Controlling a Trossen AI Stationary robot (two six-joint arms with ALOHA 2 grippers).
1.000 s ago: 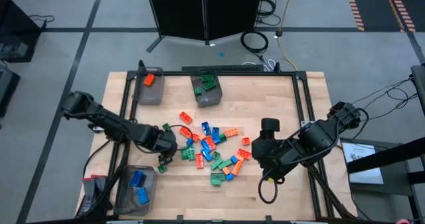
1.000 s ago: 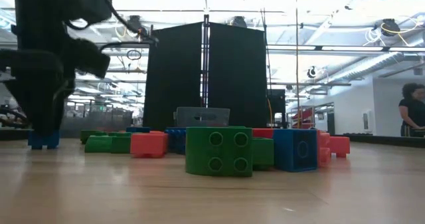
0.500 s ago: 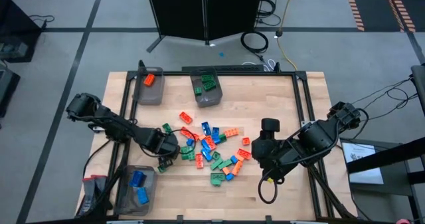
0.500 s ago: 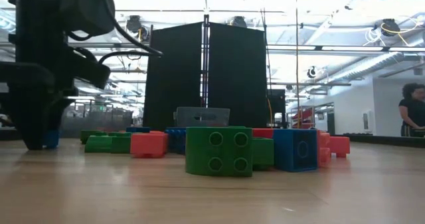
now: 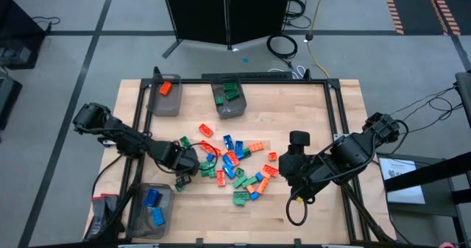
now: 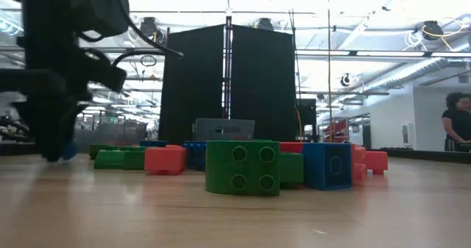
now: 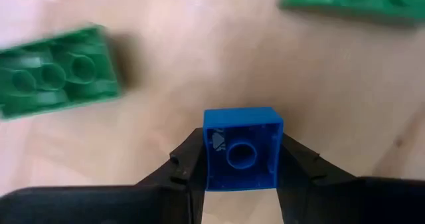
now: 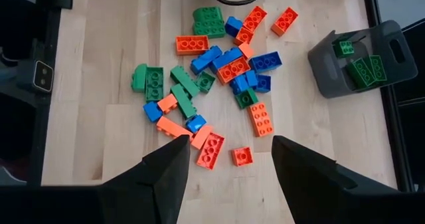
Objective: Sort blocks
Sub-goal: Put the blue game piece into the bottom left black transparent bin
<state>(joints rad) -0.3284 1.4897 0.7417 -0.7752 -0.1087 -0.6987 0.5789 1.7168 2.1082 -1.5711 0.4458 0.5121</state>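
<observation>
Orange, green and blue blocks [image 5: 234, 163] lie in a loose pile on the middle of the wooden table. My left gripper [image 5: 182, 168] points down at the pile's left edge, shut on a small blue block [image 7: 242, 147]. In the low view the gripper [image 6: 51, 149] reaches down to the tabletop, and the block's blue [image 6: 68, 151] shows beside one finger. My right gripper [image 8: 229, 177] hangs open, high above the table's right part, touching nothing. My left gripper pinches the small blue block by two opposite side walls [image 7: 210, 151] between its two fingers [image 7: 186, 164], which come from above and point down. The block's hollow side faces the wrist camera. Whether it is clear of the table, I cannot tell.
Three dark bins stand on the table: one with an orange block at the far left [image 5: 163, 95], one with green blocks beside it [image 5: 229, 98], one with blue blocks at the near left [image 5: 151, 207]. Green blocks [image 7: 56, 81] lie close to the held one.
My left gripper has sunk a little at the pile's left edge, down around the small blue block. The block stood plainly below the fingers a second ago; now only a bit of blue shows beside one finger.
</observation>
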